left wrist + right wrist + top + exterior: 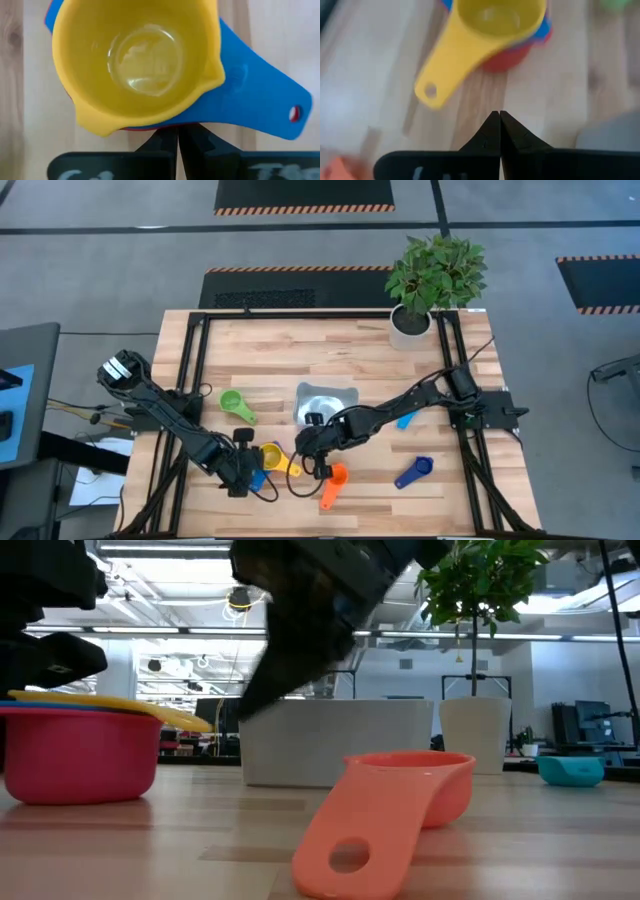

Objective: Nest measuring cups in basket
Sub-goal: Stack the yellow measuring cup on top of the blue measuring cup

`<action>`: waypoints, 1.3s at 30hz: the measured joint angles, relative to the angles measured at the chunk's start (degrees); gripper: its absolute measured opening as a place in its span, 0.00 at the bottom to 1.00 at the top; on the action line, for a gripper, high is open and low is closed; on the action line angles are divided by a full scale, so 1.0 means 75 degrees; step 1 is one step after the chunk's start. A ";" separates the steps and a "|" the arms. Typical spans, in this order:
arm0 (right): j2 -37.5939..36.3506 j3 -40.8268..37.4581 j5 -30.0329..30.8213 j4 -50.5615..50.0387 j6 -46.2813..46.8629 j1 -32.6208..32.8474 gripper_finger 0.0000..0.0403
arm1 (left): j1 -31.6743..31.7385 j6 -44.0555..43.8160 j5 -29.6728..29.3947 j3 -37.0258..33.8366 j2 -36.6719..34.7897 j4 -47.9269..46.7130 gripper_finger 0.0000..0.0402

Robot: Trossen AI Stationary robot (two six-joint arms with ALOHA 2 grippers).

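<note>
I see the left gripper point(243, 470) low at the front of the table, its jaws pressed together just beside the stack: the yellow cup point(135, 60) sits in the blue cup point(260, 107), which sits in the red cup point(80, 755). The right gripper point(308, 442) hovers near the stack, jaws also pressed together, holding nothing. The orange cup point(334, 482) lies alone at the front. The basket point(325, 402) is behind, at the middle of the table.

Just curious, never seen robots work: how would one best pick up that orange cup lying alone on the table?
Probably by its flat handle. The orange cup stands upright, apart from the nested stack, with its handle sticking out low along the wood toward the table's front edge. A pincer coming straight down could likely close across the handle's narrow sides.
</note>
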 joint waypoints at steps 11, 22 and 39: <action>0.0004 -0.0016 0.0003 0.0034 0.0004 0.0014 0.02 | 0.0128 0.0680 -0.0207 0.0000 0.0000 0.1447 0.00; 0.0004 -0.0069 -0.0468 -0.0116 -0.0023 0.0026 0.03 | 0.0169 0.0332 -0.0232 0.0000 0.0000 0.1483 0.00; -0.0032 -0.0069 -0.0645 0.0798 -0.0111 0.0220 0.02 | 0.0347 0.0883 -0.0537 0.0003 0.0003 0.2364 0.00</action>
